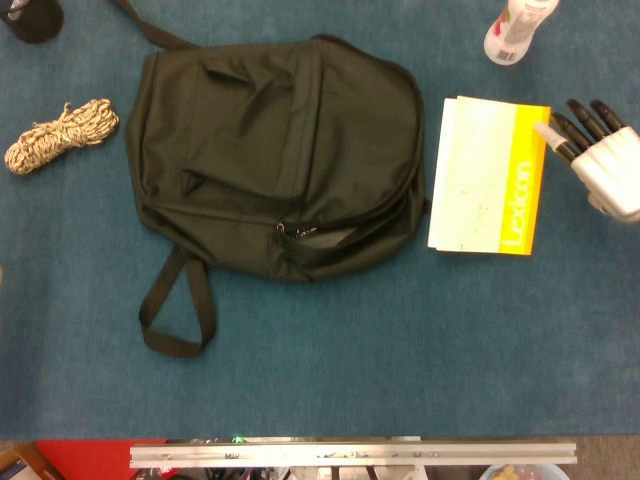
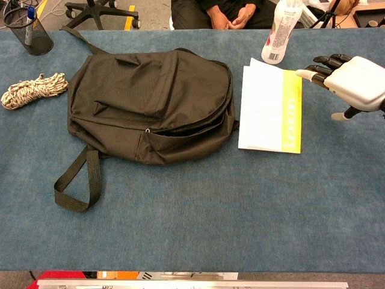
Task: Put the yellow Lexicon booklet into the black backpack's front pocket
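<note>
The yellow and white Lexicon booklet (image 1: 490,176) (image 2: 271,108) lies flat on the blue table, just right of the black backpack (image 1: 275,150) (image 2: 150,102). The backpack lies flat with a partly unzipped pocket opening (image 1: 325,234) (image 2: 180,130) along its near right side. My right hand (image 1: 598,160) (image 2: 348,80) hovers at the booklet's far right corner, fingers spread and holding nothing; its fingertips (image 1: 553,137) reach the yellow edge. My left hand shows in neither view.
A white bottle (image 1: 515,28) (image 2: 281,30) stands behind the booklet. A coiled rope (image 1: 60,133) (image 2: 33,89) lies left of the backpack, with a mesh pen cup (image 2: 27,30) behind it. A loose strap loop (image 1: 178,305) (image 2: 77,183) trails toward the front edge.
</note>
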### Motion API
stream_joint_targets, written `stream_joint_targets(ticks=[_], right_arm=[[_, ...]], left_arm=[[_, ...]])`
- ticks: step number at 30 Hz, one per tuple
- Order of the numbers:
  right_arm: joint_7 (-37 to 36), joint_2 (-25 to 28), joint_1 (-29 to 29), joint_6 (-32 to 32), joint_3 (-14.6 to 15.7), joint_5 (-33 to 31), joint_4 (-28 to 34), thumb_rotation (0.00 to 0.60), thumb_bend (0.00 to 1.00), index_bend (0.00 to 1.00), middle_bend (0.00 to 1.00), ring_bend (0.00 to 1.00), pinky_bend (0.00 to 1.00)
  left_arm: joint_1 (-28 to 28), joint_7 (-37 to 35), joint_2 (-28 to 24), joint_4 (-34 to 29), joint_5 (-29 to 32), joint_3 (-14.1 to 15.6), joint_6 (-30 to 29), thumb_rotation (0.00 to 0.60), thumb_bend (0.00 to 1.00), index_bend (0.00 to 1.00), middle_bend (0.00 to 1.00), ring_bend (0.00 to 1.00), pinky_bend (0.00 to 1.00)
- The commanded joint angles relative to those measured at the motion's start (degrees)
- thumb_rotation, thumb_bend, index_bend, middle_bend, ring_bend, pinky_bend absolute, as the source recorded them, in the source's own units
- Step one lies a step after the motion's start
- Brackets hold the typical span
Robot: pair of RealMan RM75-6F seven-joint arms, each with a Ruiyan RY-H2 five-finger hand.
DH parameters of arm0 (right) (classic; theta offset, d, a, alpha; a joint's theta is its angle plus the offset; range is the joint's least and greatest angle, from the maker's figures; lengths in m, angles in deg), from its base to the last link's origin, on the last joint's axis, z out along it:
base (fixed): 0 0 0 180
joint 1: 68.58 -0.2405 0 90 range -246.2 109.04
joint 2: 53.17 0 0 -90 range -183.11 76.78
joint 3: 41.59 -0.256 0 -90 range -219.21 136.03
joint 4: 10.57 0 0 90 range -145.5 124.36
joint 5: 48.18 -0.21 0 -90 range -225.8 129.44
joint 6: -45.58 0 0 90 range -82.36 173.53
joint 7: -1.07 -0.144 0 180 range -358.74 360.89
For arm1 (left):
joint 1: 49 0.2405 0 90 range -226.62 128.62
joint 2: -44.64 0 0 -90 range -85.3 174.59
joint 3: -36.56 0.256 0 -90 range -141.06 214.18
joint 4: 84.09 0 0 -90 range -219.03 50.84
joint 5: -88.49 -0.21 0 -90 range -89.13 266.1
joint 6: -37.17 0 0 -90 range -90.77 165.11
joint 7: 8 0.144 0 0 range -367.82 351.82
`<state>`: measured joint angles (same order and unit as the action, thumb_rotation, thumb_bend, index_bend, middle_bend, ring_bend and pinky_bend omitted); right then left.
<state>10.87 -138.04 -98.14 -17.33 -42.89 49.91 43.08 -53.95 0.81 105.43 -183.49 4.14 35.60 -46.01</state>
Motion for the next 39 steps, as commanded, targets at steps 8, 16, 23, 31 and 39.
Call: stream_joint_targets(ticks=[8,16,23,31,39], right_arm=[[-5.7,-9.1,-2.9,-7.0,2.4,4.1,-14.5,0.600,0.07,0.03,0.14,0.05,0.13],[-6.9,-12.8,-4.5,-8.0,4.4,5.3,-21.2,0.600,0.07,0.03,0.14,0.05,0.12],[-7.7,-15.4,-5.1,-10.4,5.8,6.2,-25.9,0.600,0.07,0.03,0.14,0.05,0.10],[-9.4,-18.4,-5.3,-12.6,7.6,7.0,-32.1,0.600,0.07,0.03,0.14,0.05,0.06],[-10.6,-20.8,-5.4,-13.8,8.8,7.0,-36.5,0.600,0.14,0.03,0.14,0.04,0.04]], left_arm=[[-0.8,-0.3,-0.5,-0.2,0.1,0.1,1.7,0.600,0.29,0.11,0.10,0.12,0.17],[-1.4,-1.2,-1.6,-0.5,0.7,0.7,3.9,0.600,0.29,0.11,0.09,0.12,0.17],[-1.6,-1.8,-1.9,-0.5,1.4,0.9,4.9,0.600,0.29,0.11,0.08,0.12,0.17],[-2.1,-2.4,-2.8,-1.4,1.3,1.6,6.6,0.600,0.29,0.11,0.08,0.13,0.17],[-2.7,-2.4,-3.7,-2.6,1.6,2.0,8.2,0.600,0.29,0.11,0.08,0.13,0.17]])
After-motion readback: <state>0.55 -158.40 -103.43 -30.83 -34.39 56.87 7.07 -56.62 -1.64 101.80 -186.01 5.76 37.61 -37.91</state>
